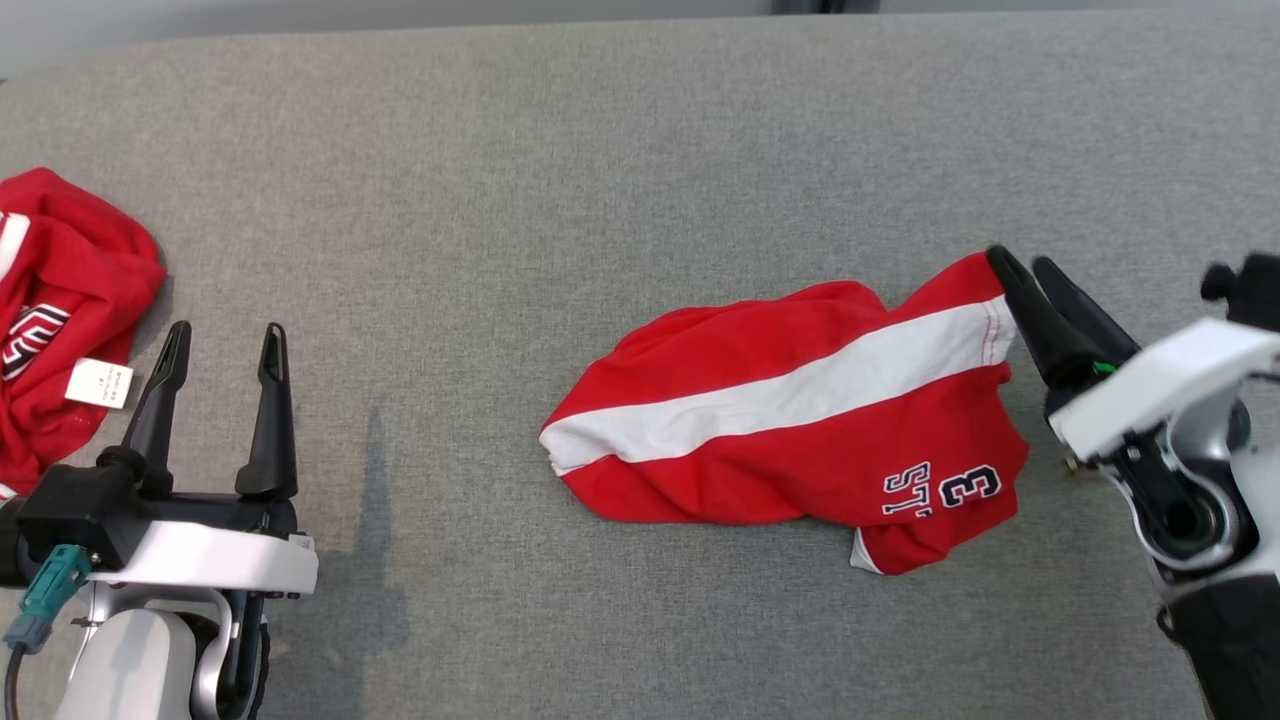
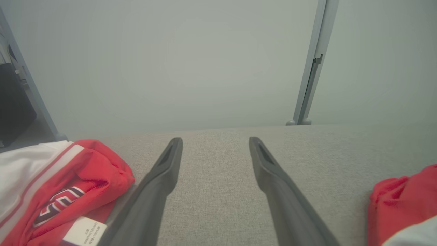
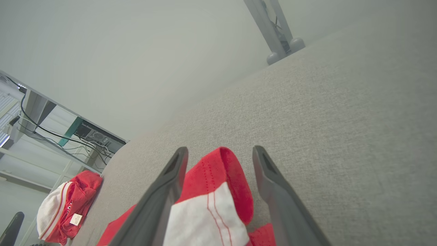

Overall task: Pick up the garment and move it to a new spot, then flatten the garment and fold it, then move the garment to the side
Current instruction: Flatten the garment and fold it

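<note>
I'm looking down on a wide table [image 1: 640, 130] covered in grey woven cloth, running across the whole head view.

The garment [image 1: 790, 430] lies right of centre on it, well apart from everything but my right claw. It is a red jersey, loosely bunched rather than flat. Its long side slants up toward the right. A broad white stripe [image 1: 800, 395] runs the length of it, from the rounded left end to the hemmed edge at the upper right. Near the lower right corner there is dark lettering with white outlines [image 1: 940, 488], upside down from my seat: a "3" and some letters beside it. A small flap with a white edge pokes out beneath that corner.

A second red garment [image 1: 70, 290] sits crumpled at the far left edge of the table. It has white trim, and a white label [image 1: 100, 383] lies on its near side.

My right claw [image 1: 1020, 260] is at the garment's upper right corner. In the right wrist view its fingers stand spread, and a raised fold of the red and white hem sits between them. The cloth lies against one finger and is clear of the other, so it is not pinched.

My left claw [image 1: 226, 333] hovers at the lower left, just beside the second garment. It is spread wide with nothing between its fingers.
</note>
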### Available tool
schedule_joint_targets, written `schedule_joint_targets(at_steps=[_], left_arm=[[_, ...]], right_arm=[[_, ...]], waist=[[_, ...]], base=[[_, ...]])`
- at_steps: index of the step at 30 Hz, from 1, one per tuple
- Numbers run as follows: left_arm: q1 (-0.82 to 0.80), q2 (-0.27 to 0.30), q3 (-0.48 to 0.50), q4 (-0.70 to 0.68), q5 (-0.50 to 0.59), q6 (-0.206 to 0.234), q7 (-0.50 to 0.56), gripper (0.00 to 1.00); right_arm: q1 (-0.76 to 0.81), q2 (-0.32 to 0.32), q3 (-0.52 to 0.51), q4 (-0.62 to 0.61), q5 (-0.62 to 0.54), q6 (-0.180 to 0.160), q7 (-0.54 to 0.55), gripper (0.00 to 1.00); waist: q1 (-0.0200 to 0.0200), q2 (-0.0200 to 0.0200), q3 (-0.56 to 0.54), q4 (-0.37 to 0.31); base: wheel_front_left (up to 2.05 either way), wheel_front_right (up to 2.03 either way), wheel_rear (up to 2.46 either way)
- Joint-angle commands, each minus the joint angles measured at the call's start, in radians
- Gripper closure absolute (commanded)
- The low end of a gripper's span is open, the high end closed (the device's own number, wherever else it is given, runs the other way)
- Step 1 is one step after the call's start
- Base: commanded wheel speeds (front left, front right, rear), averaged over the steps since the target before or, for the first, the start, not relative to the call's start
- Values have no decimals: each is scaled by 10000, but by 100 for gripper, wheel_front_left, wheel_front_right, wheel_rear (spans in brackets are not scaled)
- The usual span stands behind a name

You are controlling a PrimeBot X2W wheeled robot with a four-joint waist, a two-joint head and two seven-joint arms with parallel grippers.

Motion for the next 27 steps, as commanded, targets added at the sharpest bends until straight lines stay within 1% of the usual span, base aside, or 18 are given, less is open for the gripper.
schedule_joint_targets(at_steps=[1,5,8,10,11,13,16,19,23,27], left_arm=[[-53,-4,16,53,42,-45,-46,0],[74,-47,26,131,1,-54,-65,0],[144,-64,53,185,-33,-22,-70,0],[224,-12,89,201,-27,9,-75,0],[336,50,126,191,-30,31,-77,0],[389,98,123,161,-17,53,-44,0],[505,161,78,93,15,74,52,0],[638,172,2,36,24,105,140,0],[882,125,-114,5,31,138,231,0],[1115,97,-202,-36,-5,189,333,0]], right_arm=[[446,-231,46,-98,42,4,-348,0],[1018,-517,-130,-355,74,4,-1046,0],[1544,-817,-469,-677,-371,4,-1927,0],[1738,-925,-703,-952,-863,4,-2489,0],[1859,-964,-954,-1268,-1470,4,-2972,0],[1962,-927,-1126,-1583,-2225,4,-3235,0],[2138,-732,-1220,-2092,-3405,3,-3295,0],[2489,-375,-1278,-2517,-4372,3,-3119,0],[3132,165,-1384,-2959,-5276,3,-2796,0],[3742,568,-1709,-3300,-5890,3,-2581,0]], waist=[[0,0,-192,-78],[0,0,-441,-188],[0,0,-645,-343],[0,0,-769,-469],[0,0,-910,-596],[0,0,-1055,-687],[0,0,-1286,-770],[0,0,-1527,-814],[0,0,-1818,-858],[0,0,-2034,-878]], base=[[0,0,0],[0,0,0],[0,0,0],[0,0,0],[0,0,0],[0,0,0],[0,0,0],[0,0,0],[0,0,0],[0,0,0]])
